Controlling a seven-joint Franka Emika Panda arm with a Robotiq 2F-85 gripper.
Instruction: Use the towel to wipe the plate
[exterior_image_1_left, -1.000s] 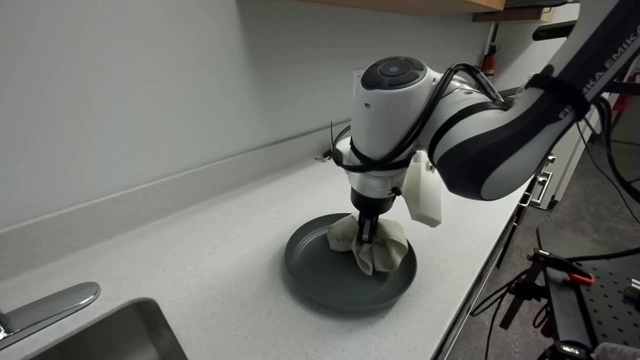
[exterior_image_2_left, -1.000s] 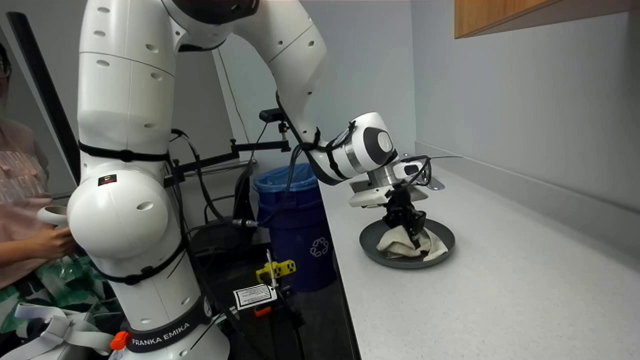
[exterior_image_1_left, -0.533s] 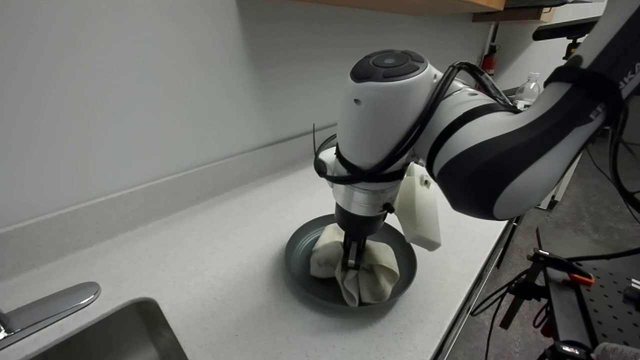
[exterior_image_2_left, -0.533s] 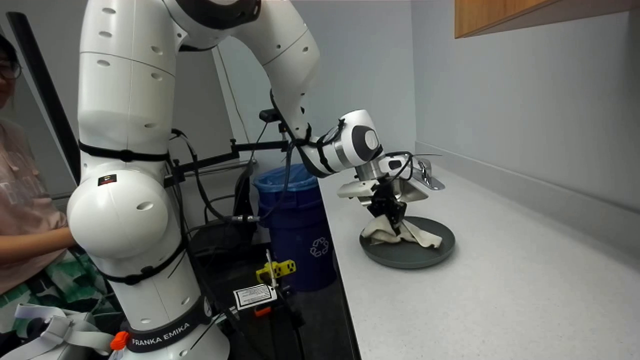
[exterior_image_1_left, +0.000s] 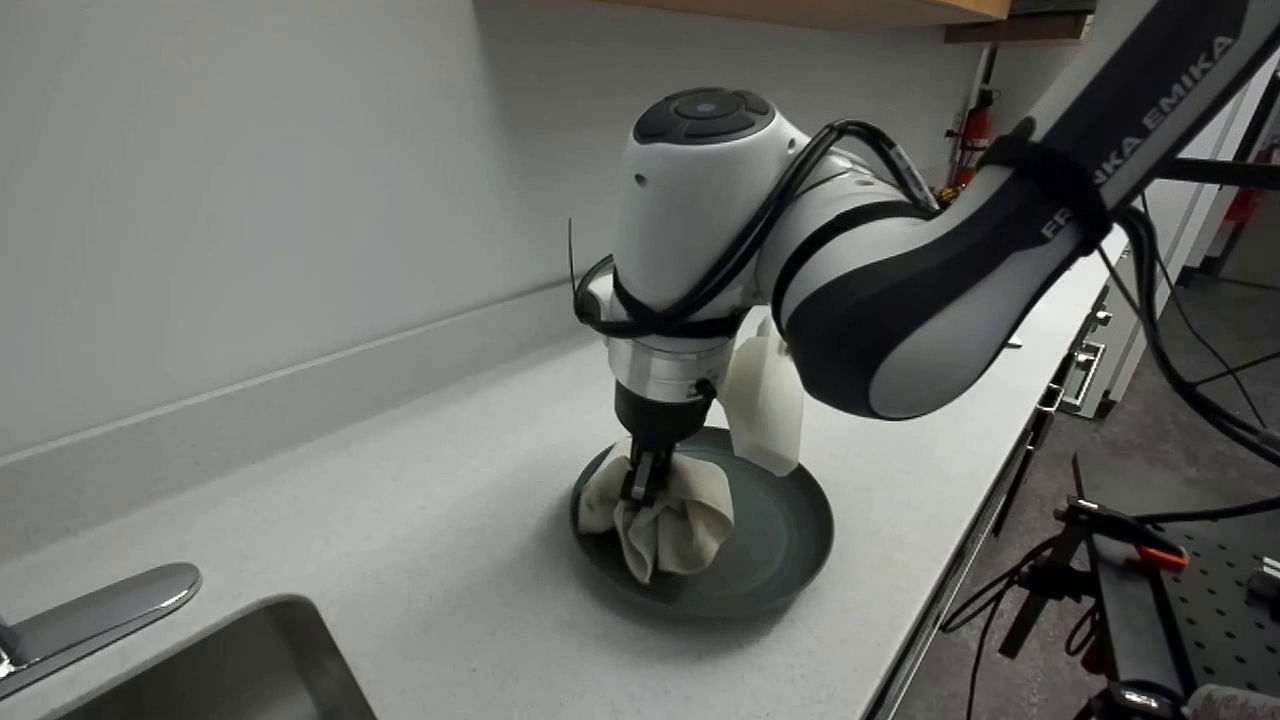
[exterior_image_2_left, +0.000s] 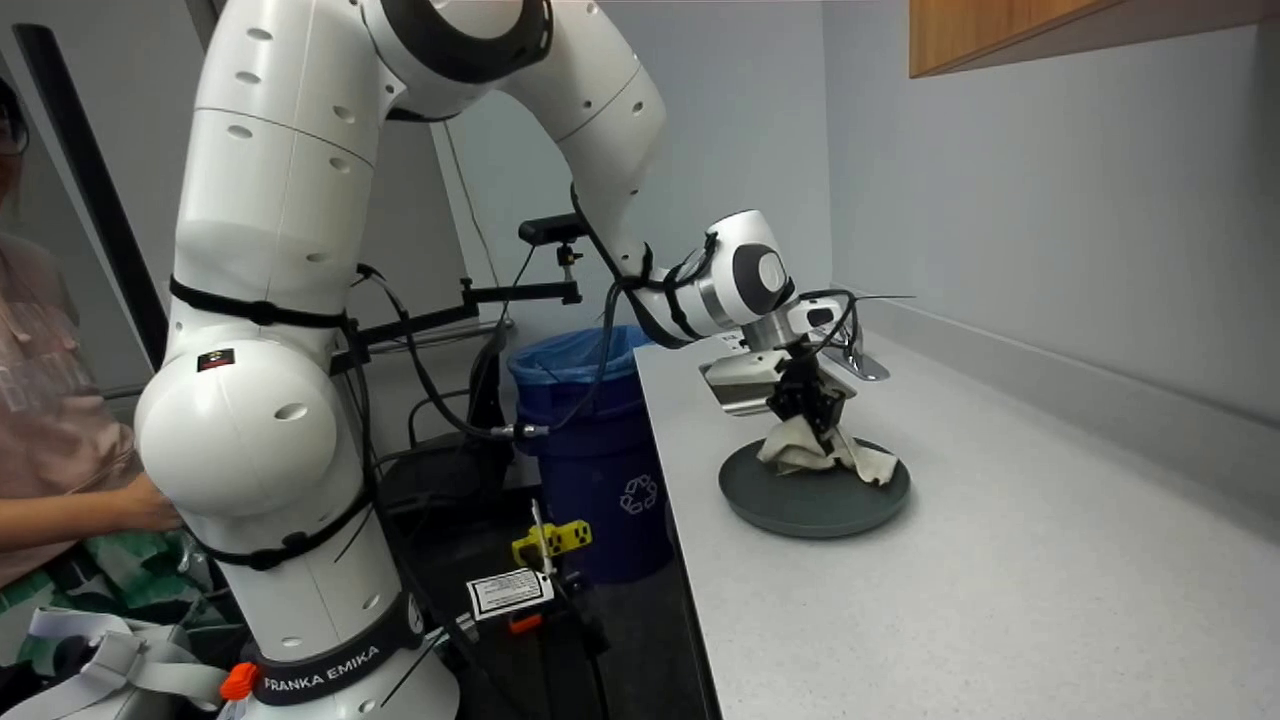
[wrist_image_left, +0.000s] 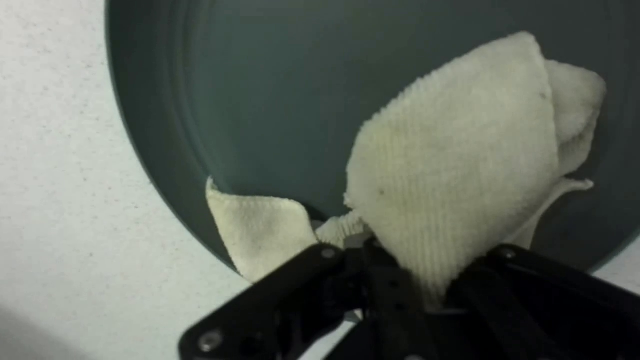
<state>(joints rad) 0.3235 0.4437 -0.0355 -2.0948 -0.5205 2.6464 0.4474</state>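
A round dark green-grey plate (exterior_image_1_left: 775, 540) lies on the counter; it also shows in an exterior view (exterior_image_2_left: 800, 508) and in the wrist view (wrist_image_left: 280, 110). A bunched cream towel (exterior_image_1_left: 695, 510) hangs from my gripper (exterior_image_1_left: 642, 487) down onto the plate, over its left and rear part in that view. The towel also shows in an exterior view (exterior_image_2_left: 795, 445) and in the wrist view (wrist_image_left: 455, 150), where one corner overlaps the rim. My gripper is shut on the towel's middle and points down, low over the plate. Its fingertips (wrist_image_left: 425, 260) are partly hidden by the towel folds.
A sink (exterior_image_1_left: 230, 670) and faucet (exterior_image_1_left: 110, 620) are at the near left in an exterior view. The wall's backsplash (exterior_image_1_left: 300, 385) runs behind the plate. The counter's front edge (exterior_image_1_left: 930, 620) is opposite. A blue bin (exterior_image_2_left: 600, 460) and a person (exterior_image_2_left: 60, 430) are off the counter.
My gripper has carried the towel across the plate, first toward the counter's front edge and sink side, then toward the wall. The plate has stayed in place.
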